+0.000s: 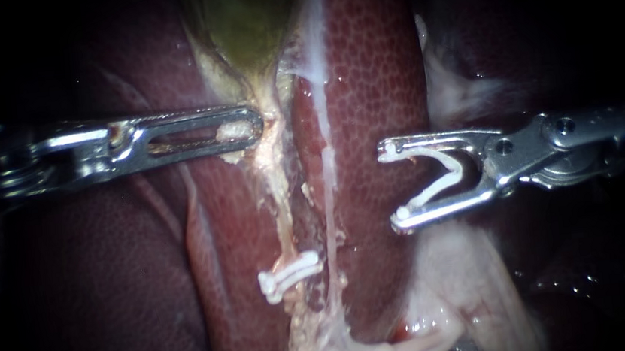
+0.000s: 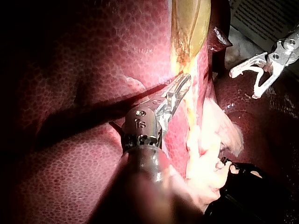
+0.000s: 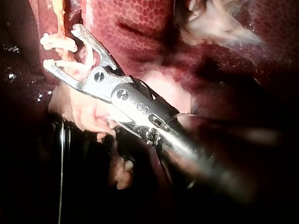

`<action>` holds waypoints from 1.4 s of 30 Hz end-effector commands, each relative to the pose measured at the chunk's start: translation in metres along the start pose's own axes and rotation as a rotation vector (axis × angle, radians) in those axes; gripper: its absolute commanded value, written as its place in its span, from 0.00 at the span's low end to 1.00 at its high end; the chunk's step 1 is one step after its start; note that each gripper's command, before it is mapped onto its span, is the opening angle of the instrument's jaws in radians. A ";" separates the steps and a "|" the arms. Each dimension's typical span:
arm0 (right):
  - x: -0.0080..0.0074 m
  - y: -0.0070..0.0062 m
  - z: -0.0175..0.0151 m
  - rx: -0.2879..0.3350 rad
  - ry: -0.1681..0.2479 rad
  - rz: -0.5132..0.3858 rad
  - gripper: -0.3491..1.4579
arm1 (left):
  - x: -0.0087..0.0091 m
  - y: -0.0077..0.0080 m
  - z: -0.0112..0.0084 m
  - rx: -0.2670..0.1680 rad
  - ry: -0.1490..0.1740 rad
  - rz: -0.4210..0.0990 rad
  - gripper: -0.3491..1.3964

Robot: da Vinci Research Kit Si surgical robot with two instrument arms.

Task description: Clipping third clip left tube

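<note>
My left instrument, a slotted steel grasper, has its jaws pressed together on pale tissue at the neck of the olive-green gallbladder. This is the far end of the left tube, a pale ragged cord running nearward. A white plastic clip already crosses its near part. To the right lie a thin whitish strand and the mottled red liver. My right instrument, well apart, has its jaws spread, cradling a white V-shaped loaded clip. Moving left, it could snag the strand or gouge the liver. A harder pull could tear the tube.
</note>
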 end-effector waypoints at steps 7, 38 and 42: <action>0.0000 0.0000 0.0000 0.000 0.000 0.000 0.52 | -0.0002 0.0000 -0.0004 0.002 0.001 -0.001 0.08; -0.0015 0.0008 0.0048 -0.002 -0.003 -0.011 0.52 | -0.0059 -0.0015 -0.0088 0.008 -0.055 -0.041 0.08; -0.0031 0.0014 0.0076 0.007 -0.007 -0.009 0.52 | -0.0059 -0.0015 -0.0088 0.008 -0.055 -0.041 0.08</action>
